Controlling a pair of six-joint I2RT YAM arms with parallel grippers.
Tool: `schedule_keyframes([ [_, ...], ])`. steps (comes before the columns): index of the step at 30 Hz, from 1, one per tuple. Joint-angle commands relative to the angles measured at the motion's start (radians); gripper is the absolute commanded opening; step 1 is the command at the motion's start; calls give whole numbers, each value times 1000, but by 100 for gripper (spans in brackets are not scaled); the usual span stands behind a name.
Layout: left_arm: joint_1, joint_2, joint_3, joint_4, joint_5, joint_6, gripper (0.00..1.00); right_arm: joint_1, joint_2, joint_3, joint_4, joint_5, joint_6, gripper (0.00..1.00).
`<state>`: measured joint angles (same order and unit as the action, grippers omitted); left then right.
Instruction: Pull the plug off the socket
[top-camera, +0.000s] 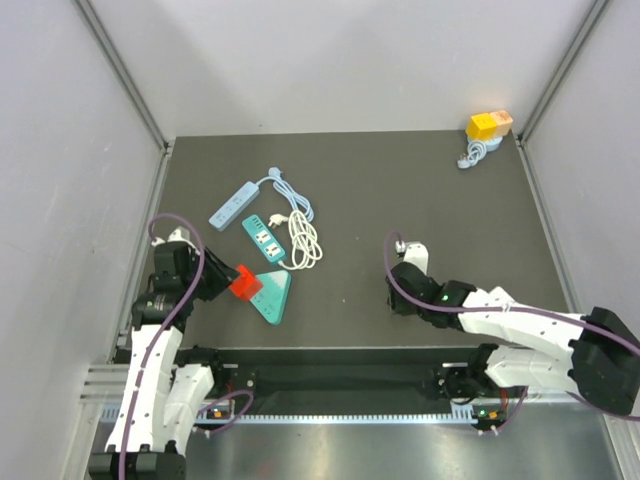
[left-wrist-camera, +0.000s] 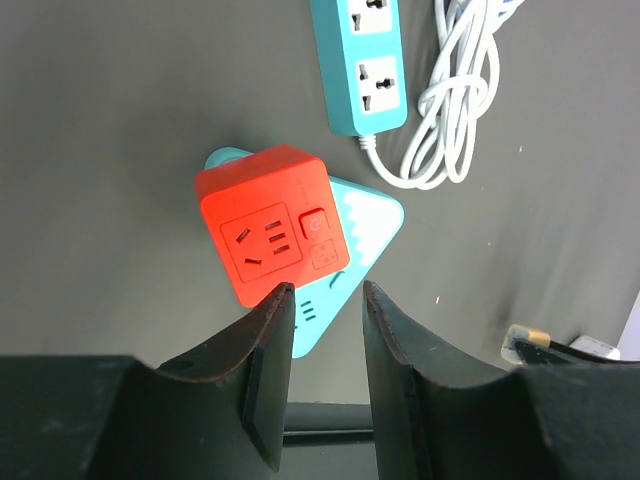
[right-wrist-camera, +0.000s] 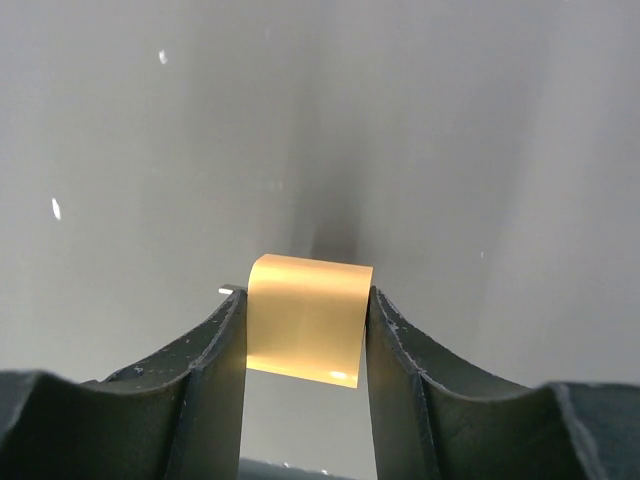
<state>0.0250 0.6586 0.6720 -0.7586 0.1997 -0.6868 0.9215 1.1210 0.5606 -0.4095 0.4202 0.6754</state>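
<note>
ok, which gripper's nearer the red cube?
Left. Left gripper is right at the red cube, jaws open. Right gripper, shut on a gold piece, is far off to its right.

Robotics lab test cell: a dark table (top-camera: 400, 200) is closed in on three sides by plain grey wall panels (top-camera: 60, 120) set in bare aluminium framing (top-camera: 123, 70). Two white-and-black robot arms, the left arm (top-camera: 150, 370) and the right arm (top-camera: 520, 325), stand by a metal rail (top-camera: 330, 417) at the near edge. Power strips (top-camera: 232, 205) lie on the table.
</note>
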Motion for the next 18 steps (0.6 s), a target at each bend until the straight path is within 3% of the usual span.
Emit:
schedule_keyframes([
  [1,-2,7,6,36,23,9,39,0,-29,-17,3,-53,-2,9],
  [5,-2,9,6,39,9,3,42,57,-1,-67,66,-113,27,12],
  [8,-2,18,11,25,-23,-2,52,121,52,-33,51,-80,35,18],
  [10,-2,42,24,6,-77,1,57,155,82,5,41,-64,18,35],
  [11,-2,53,31,-4,-91,4,57,163,109,18,38,-57,10,49],
  [13,-2,88,49,-33,-102,7,59,180,135,66,32,-46,-11,65],
  [14,-2,98,54,-38,-100,9,59,184,157,87,31,-34,-20,78],
  [16,-3,114,63,-42,-91,9,61,194,174,148,38,-23,-54,85],
  [17,-2,116,66,-41,-85,7,80,192,192,169,46,-17,-66,90],
  [18,-2,116,66,-38,-77,7,80,192,201,194,63,-15,-79,92],
])
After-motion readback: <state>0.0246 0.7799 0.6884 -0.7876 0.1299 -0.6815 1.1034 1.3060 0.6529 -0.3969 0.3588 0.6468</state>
